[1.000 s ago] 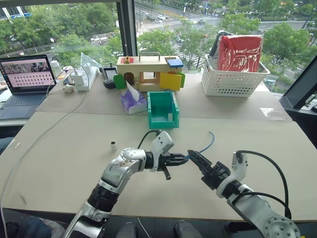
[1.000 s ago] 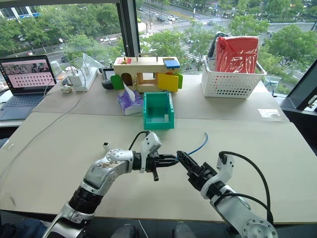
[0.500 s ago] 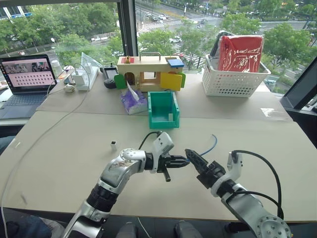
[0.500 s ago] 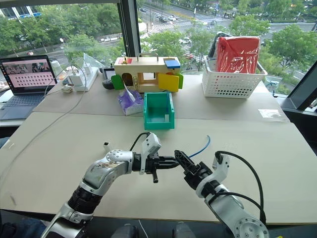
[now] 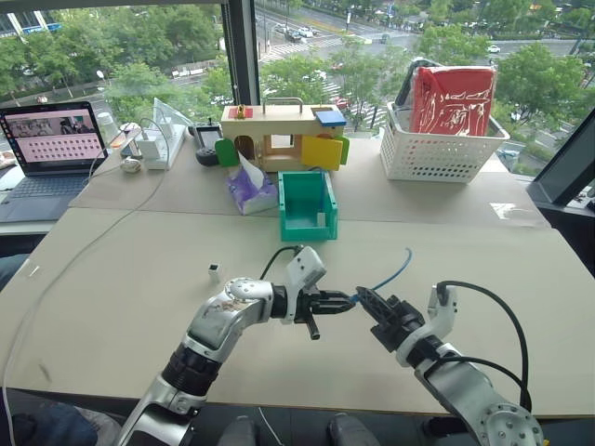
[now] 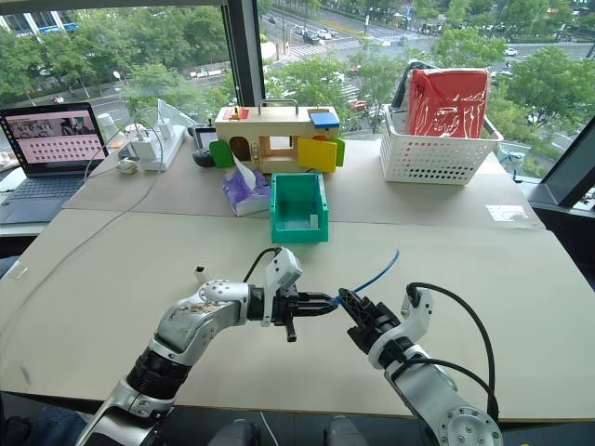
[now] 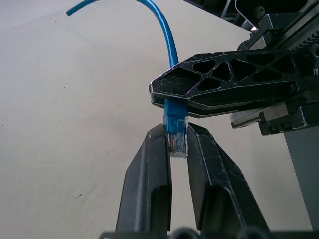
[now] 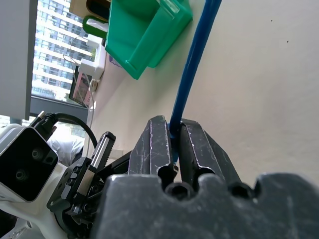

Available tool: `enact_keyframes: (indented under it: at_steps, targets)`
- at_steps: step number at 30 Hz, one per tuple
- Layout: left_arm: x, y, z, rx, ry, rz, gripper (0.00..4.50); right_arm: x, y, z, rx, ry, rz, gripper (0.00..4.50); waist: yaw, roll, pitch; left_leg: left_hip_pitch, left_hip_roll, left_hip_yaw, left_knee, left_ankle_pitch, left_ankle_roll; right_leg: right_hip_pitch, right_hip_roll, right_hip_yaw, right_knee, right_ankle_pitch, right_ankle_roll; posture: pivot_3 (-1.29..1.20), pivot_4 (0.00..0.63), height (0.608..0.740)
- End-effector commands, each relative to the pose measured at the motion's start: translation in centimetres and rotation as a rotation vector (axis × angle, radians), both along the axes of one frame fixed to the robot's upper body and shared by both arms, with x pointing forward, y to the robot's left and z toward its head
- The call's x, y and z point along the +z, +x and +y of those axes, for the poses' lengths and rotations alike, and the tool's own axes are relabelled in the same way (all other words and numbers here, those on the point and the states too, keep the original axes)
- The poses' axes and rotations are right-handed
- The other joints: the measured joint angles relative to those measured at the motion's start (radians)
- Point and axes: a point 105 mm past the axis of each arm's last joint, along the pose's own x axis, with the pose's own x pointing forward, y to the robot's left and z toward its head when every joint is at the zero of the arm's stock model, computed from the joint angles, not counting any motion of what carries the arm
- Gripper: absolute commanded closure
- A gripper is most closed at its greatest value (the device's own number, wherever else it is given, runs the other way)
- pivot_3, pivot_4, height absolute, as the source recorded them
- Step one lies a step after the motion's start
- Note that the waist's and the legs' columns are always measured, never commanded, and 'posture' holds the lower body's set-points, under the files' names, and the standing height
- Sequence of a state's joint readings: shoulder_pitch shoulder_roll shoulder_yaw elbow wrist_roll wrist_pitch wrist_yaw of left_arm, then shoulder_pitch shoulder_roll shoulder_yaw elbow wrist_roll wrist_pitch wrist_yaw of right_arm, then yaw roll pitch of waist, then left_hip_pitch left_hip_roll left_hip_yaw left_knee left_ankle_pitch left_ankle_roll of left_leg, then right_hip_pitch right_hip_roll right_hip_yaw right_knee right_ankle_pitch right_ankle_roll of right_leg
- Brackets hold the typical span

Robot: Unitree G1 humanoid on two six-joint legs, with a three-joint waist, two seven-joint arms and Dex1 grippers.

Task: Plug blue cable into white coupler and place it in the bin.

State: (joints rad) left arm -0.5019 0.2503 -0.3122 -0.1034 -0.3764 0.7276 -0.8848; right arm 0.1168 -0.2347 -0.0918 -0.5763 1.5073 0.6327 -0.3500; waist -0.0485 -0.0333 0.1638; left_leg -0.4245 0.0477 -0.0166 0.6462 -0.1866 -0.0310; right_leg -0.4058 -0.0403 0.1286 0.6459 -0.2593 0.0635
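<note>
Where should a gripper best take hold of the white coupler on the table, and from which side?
Grip the white coupler across its two side faces, coming straight down from above. It is a tiny block standing alone on the bare table, so nothing blocks a descent, though its socket end is too small to make out.

Both arms: silver-grey metal shells, scuffed, black ribbed joint segments. White wrist housings. Thick black cable loops off each wrist. Left gripper (image 5: 346,299) and right gripper (image 5: 364,298): black fingers (image 7: 149,174), triangular lattice cut-outs.
</note>
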Motion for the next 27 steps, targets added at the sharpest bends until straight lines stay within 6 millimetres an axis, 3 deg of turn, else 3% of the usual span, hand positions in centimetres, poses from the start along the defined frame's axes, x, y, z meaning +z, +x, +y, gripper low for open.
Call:
enact_keyframes:
  at_steps: [1,5,8,11,14,19,23,27]
  targets:
    - [1.4,-0.5,0.7,-0.033,-0.052,-0.016,2.23,1.6,0.0,0.0,-0.004,0.028,-0.066,4.50,0.000,0.000,0.000,0.000,0.000,0.000,0.000,0.000,0.000,0.000,0.000,0.000,0.000,0.000,0.000,0.00,0.150,0.733]
    - [1.3,-1.2,3.5,-0.049,-0.029,-0.030,0.76,1.9,0.4,-0.5,-0.015,0.007,-0.088,4.50,-0.013,0.001,0.000,0.001,0.001,0.000,-0.001,0.000,0.000,0.000,0.000,0.000,0.000,-0.001,-0.001,0.00,0.150,0.733]
    - [0.6,-2.1,7.5,0.007,0.013,-0.030,0.02,3.5,1.6,-1.6,-0.038,-0.007,-0.137,4.50,-0.026,0.001,0.000,0.001,0.001,0.000,-0.002,0.000,0.000,-0.001,0.000,-0.001,0.001,-0.001,-0.002,0.00,0.150,0.733]
    - [-0.2,-2.7,11.6,0.116,0.053,-0.044,0.02,4.4,2.3,-1.7,-0.005,-0.057,-0.164,4.50,-0.021,0.002,0.001,0.001,0.001,-0.001,-0.002,0.000,0.000,-0.001,0.000,-0.001,0.001,-0.001,-0.003,0.00,0.150,0.733]
    - [0.8,-2.5,14.9,0.318,-0.090,-0.077,0.02,4.9,3.1,-1.7,0.035,-0.102,-0.181,4.50,-0.015,0.002,0.001,0.001,0.002,-0.001,-0.003,0.000,0.000,-0.001,0.000,-0.003,0.001,-0.002,-0.004,0.00,0.150,0.733]
    - [-0.8,-3.4,20.1,0.608,-0.114,-0.126,0.02,5.8,4.5,-1.3,0.091,-0.133,-0.214,4.50,-0.013,0.002,0.001,0.000,0.001,0.000,-0.003,0.000,0.000,-0.001,-0.003,-0.004,0.000,0.000,-0.009,0.00,0.150,0.733]
    - [-1.8,-3.2,22.2,0.794,-0.090,-0.162,0.02,6.1,5.1,-0.8,0.122,-0.134,-0.224,4.50,-0.008,0.002,0.001,0.000,0.001,-0.001,-0.003,0.000,0.000,-0.001,-0.003,-0.004,0.000,0.000,-0.009,0.00,0.150,0.733]
    - [-4.1,-1.0,22.7,0.947,0.032,-0.181,0.02,6.0,5.2,-0.1,0.151,-0.141,-0.229,4.50,-0.002,0.002,0.001,0.001,0.000,-0.001,-0.003,0.000,0.000,0.000,-0.003,-0.004,0.000,0.000,-0.009,0.00,0.150,0.733]
